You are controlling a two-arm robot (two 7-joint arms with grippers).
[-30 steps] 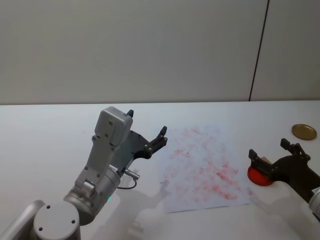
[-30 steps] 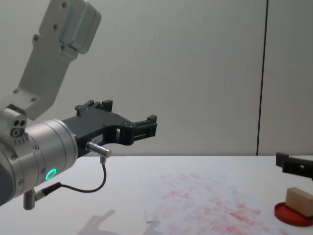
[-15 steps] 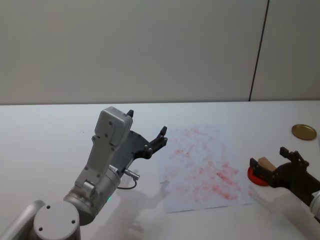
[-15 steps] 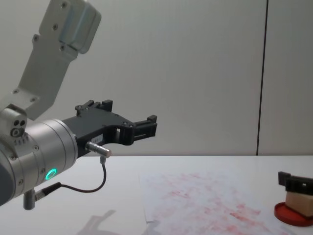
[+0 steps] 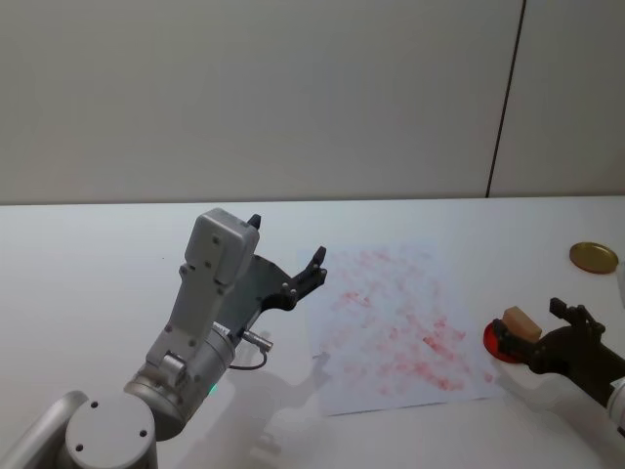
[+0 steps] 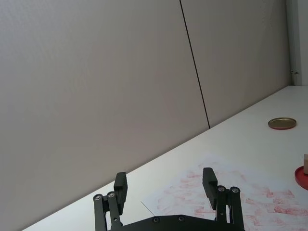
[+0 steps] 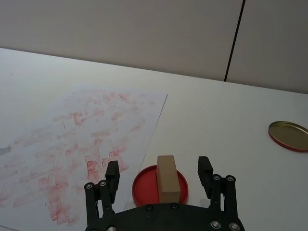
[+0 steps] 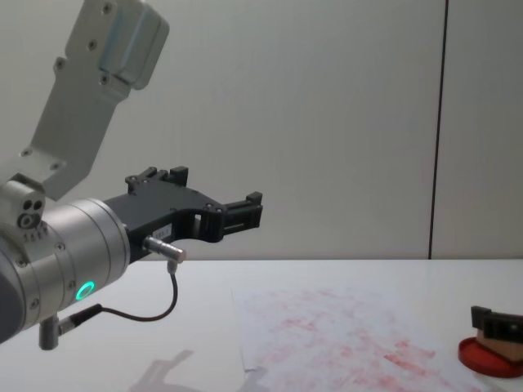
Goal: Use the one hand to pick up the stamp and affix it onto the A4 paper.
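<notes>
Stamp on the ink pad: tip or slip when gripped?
Probably rigid and light: the stamp looks like a wooden block. It sits narrow on the ink pad, so an uneven close of the open right gripper might tip it.

The left wrist view's edge cuts off the stamp (image 6: 305, 161) and the red ink pad (image 6: 302, 178).

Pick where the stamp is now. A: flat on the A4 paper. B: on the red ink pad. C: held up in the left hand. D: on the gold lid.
B: the stamp stands on the red ink pad, between the open fingers of the right hand.
</notes>
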